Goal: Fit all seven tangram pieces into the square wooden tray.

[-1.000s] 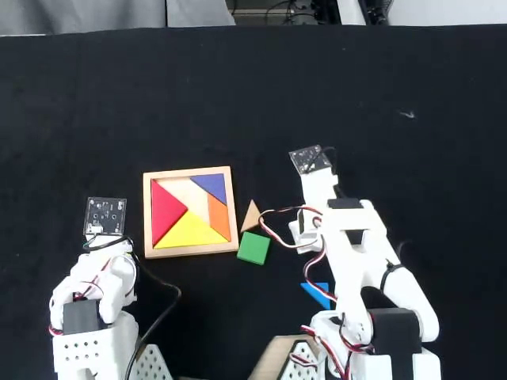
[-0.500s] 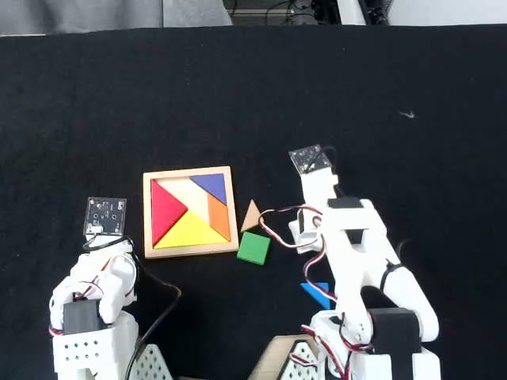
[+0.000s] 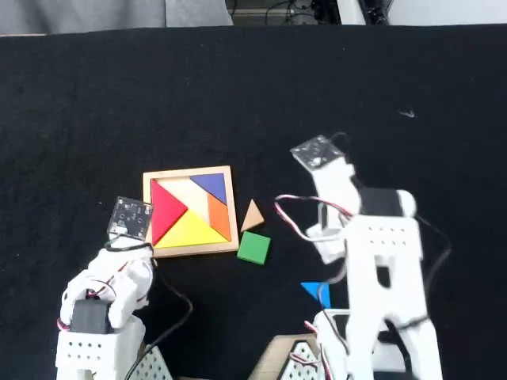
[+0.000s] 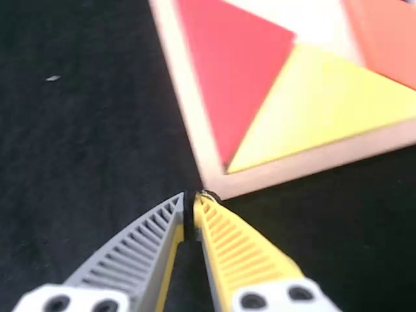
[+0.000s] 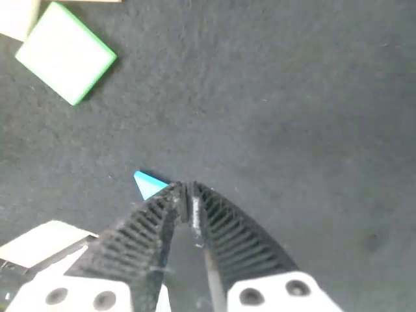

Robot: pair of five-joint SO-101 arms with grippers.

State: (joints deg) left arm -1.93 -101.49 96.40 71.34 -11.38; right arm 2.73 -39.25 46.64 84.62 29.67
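Looking down from the high view, you see the tray (image 3: 188,170) on the black table (image 3: 412,95) with a red triangle (image 3: 165,210), a yellow triangle (image 3: 190,231), a navy triangle (image 3: 210,184) and an orange piece (image 3: 219,215) inside it. A tan triangle (image 3: 252,216) lies just beside the tray's right rim, and a green square (image 3: 253,248) sits close below that triangle. A blue piece (image 3: 318,293) lies well apart from the tray, partly behind the right arm. In the left wrist view, your left pincer (image 4: 194,198) has its tips pressed together, holding nothing, just off a tray corner where the red and yellow triangles meet. In the right wrist view, your right pincer (image 5: 185,190) is likewise closed and empty, with its tips just beside the blue piece; the green square lies farther off.
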